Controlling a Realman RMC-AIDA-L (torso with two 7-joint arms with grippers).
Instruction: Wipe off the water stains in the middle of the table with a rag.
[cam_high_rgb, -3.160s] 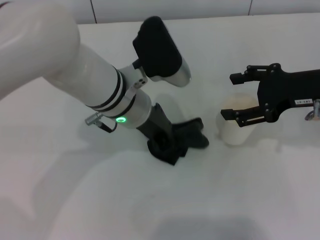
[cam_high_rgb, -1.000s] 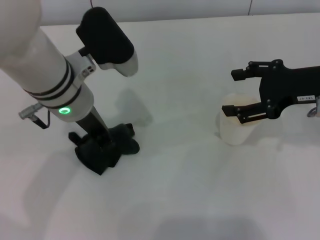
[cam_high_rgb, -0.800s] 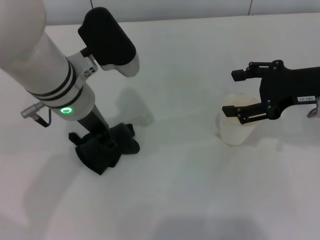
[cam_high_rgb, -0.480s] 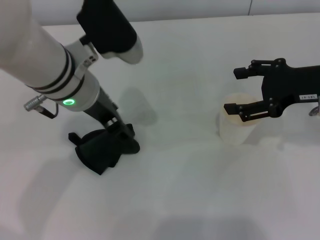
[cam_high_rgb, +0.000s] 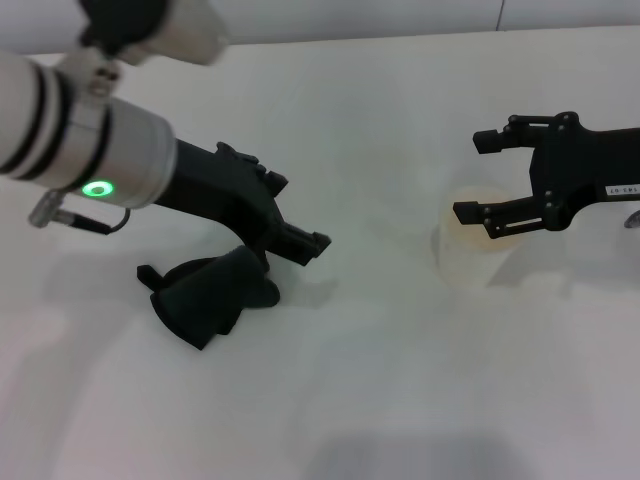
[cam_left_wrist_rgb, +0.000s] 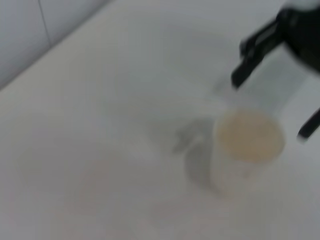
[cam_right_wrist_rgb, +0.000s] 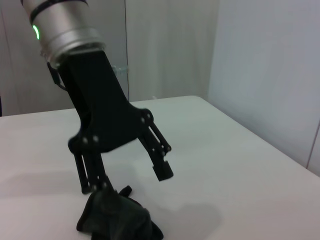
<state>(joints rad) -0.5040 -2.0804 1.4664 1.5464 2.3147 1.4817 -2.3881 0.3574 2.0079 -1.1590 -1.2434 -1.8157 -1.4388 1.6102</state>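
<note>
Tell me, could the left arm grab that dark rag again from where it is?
Probably yes. The left gripper hangs open just above the rag, which lies free on the table. Nothing is in between; the cup stands well off.

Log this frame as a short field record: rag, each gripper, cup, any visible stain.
rag: crumpled on the table, released
left gripper: open, lifted just above the rag, not holding it
right gripper: open, fingers held above the cup
cup: upright, amber liquid inside
water stains: none visible on the table
</note>
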